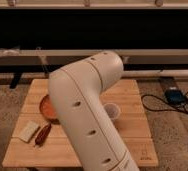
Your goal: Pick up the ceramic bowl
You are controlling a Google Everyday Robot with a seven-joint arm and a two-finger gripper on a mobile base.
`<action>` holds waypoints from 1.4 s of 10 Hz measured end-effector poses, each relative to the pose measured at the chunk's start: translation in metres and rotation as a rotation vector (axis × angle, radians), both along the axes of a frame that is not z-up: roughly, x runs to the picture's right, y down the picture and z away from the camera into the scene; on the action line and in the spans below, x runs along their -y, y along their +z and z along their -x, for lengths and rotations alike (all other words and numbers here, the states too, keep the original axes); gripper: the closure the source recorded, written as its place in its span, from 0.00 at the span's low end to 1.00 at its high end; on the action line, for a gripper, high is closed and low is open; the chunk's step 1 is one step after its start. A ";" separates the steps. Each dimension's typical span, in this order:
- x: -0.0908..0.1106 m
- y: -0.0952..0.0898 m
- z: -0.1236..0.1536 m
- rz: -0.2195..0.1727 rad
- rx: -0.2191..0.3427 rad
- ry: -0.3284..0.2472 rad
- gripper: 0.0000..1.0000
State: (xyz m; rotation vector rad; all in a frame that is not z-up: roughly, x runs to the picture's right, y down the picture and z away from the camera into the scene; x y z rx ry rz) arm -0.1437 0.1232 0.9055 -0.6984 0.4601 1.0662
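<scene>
The ceramic bowl (pixel 46 107), orange-red inside with a darker rim, sits on the left half of the wooden table (pixel 134 145). My big white arm (pixel 87 105) crosses in front of it and hides its right part. The gripper is hidden behind the arm, so I cannot see where it stands relative to the bowl. A small pale cup (pixel 112 111) stands just right of the arm, near the table's middle.
A whitish block (pixel 29 131) and a red-brown oblong object (pixel 43 134) lie at the table's front left. On the floor to the right are cables and a blue device (pixel 174 95). A dark shelf unit runs behind the table.
</scene>
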 end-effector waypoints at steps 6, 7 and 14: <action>0.007 -0.015 -0.021 0.093 0.083 0.153 1.00; 0.015 -0.025 -0.023 0.113 0.120 0.205 1.00; 0.057 -0.063 -0.019 0.166 0.256 0.255 1.00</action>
